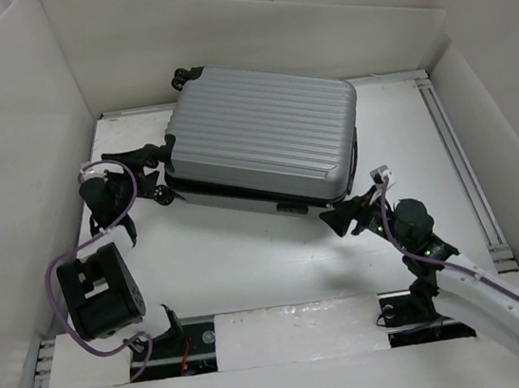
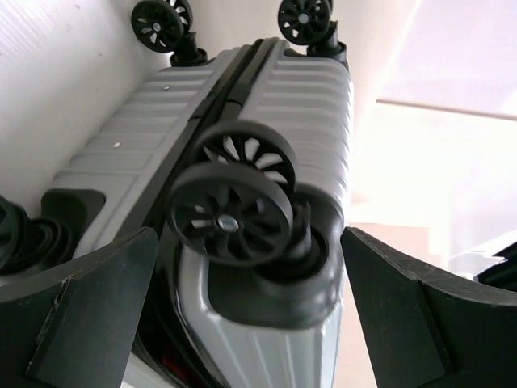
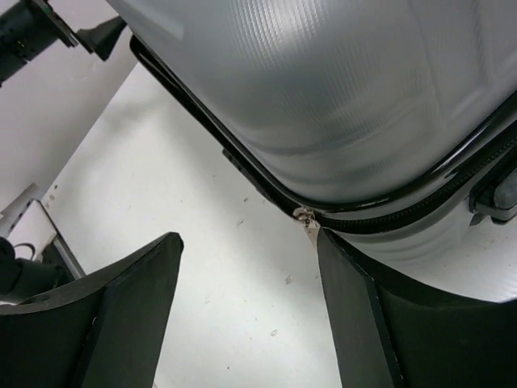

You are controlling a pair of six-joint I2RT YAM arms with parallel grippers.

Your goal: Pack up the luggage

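No readable text, brand, number or sign in any view; the luggage shell and wheel hubs show nothing legible.

Black arms, purple cables, one white forearm.

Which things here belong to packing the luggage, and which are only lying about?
Job: luggage; its zipper pull; left gripper; right gripper.
Only there: table; walls; purple cable.
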